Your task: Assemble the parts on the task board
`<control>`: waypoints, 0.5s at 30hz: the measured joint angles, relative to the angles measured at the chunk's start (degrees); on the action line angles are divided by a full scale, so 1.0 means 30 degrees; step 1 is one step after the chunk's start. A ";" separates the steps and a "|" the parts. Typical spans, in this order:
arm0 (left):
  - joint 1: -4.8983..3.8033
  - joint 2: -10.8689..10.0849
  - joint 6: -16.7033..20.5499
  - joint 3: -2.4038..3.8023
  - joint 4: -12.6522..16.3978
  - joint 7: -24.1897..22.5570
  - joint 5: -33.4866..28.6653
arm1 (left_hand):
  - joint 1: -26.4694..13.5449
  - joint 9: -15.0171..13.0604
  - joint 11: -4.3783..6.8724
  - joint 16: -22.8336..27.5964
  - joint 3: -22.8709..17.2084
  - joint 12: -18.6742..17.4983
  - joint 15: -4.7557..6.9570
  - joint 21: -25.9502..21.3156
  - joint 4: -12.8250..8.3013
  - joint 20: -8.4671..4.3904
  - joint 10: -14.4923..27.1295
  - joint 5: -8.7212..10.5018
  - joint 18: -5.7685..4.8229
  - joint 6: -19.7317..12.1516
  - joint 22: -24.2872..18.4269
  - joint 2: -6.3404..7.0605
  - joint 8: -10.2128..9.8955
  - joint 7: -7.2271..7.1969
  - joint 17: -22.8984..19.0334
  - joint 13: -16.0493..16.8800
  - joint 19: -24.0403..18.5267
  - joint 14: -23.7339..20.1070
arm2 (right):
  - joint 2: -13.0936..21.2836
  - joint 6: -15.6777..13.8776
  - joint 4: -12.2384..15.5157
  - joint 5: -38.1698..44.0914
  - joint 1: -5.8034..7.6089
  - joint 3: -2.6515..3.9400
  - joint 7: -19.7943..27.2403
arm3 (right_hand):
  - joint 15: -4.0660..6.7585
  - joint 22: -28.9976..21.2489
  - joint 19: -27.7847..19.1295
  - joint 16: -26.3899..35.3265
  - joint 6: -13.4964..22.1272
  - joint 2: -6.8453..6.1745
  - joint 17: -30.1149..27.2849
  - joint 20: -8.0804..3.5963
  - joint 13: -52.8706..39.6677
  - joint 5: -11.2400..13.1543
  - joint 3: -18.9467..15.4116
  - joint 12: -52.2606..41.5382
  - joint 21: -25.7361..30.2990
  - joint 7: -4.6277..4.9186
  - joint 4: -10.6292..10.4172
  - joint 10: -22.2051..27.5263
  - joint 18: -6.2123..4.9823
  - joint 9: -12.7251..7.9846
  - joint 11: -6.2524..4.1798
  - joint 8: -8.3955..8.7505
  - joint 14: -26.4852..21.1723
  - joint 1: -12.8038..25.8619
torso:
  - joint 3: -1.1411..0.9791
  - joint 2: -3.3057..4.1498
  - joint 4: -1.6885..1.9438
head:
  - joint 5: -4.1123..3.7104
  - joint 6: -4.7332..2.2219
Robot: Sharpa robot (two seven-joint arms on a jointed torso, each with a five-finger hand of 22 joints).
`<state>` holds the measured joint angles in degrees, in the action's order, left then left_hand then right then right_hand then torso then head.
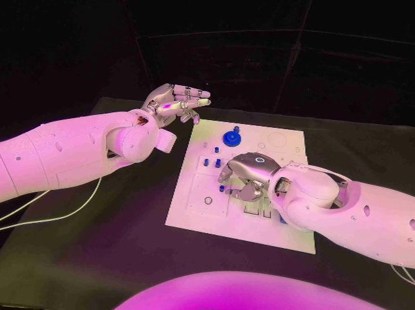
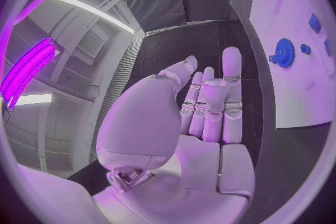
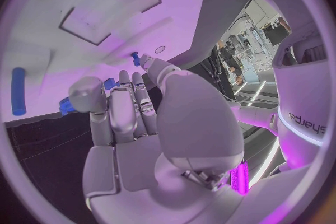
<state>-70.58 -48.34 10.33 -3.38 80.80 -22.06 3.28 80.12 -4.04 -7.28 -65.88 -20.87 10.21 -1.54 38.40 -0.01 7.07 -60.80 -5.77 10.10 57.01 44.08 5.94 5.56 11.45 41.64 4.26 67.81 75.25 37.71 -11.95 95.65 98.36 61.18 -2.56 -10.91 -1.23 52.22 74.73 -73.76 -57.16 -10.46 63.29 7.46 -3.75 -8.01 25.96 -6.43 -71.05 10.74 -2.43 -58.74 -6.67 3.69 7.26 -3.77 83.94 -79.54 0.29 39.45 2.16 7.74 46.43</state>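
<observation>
Here, the right hand hangs low over the middle of the white task board, fingers curled down among small blue pegs; whether it grips one cannot be told. A blue gear sits near the board's far edge. Beyond the board's far left corner, the left hand hovers with fingers extended, holding nothing.

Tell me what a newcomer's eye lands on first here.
The white rectangular task board in the middle of the black table, with the silver right hand curled over its centre. Then the round blue gear at its far edge, and the left hand raised beyond the board's far left corner.
</observation>
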 measured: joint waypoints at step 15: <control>0.0001 -0.0224 -0.0012 -0.0006 -0.0020 0.0027 -0.0002 | 0.0000 0.0000 0.0000 -0.0003 0.0001 0.0073 0.0000 0.0000 0.0000 -0.0001 -0.0001 0.0000 0.0000 -0.0034 0.0002 0.0000 0.0000 -0.0034 -0.0002 0.0001 -0.0001 0.0000 | 0.3977 -0.0704 0.1524 -0.1775 0.1761 0.0098 -0.0662 | 0.0001 -0.1627 -0.0684 0.0680 0.0943 0.0003 -0.1367 -0.0267 -0.0013 0.1271 -0.2146 -0.0777 0.1110 -0.0540 0.0197 0.0834 -0.0001 0.0032 -0.0410 0.0000 0.0001 0.0153 | 0.0007 -0.0004 -0.0040 | -0.0705 -0.0623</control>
<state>-70.58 -49.01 10.29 -3.39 80.74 -21.98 3.27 80.12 -4.04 -7.28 -65.89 -20.87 10.42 -1.54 38.40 -0.01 7.06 -60.81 -5.77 10.10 56.91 44.08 5.94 5.56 11.35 41.64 4.26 67.80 75.25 49.65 -14.06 100.22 93.03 66.46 -2.27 -12.90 -1.23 47.34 72.68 -71.71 -54.33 -10.45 59.19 6.65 -3.79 -4.20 19.53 -8.76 -67.72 9.12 -1.84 -56.24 -6.67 3.78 6.04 -3.77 83.94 -79.08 0.31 39.44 2.04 5.63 44.57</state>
